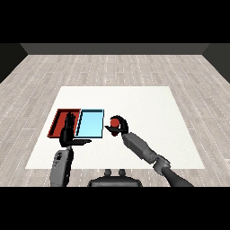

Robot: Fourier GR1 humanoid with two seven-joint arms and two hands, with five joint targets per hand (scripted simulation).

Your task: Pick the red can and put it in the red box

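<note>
We record a white rectangular counter standing on a grey plank floor. On its left part lie two shallow trays side by side and touching: a red rectangular tray to the left and a light blue rectangular tray to the right. Just right of the light blue tray we find the small red cylindrical can, clear of both trays and well apart from the red one, with the blue tray between. Our black right hand is at the can, its fingers and thumb curled round it so that only the can's upper red part shows between them; the grey right forearm runs back from it toward the lower right corner. Whether the can rests on the counter or is raised off it, we cannot tell. Our black left hand is open, fingers straight and pointing away from us, thumb spread to the right; it sits over the near right part of the red tray, holding nothing, with the grey left forearm below it.
</note>
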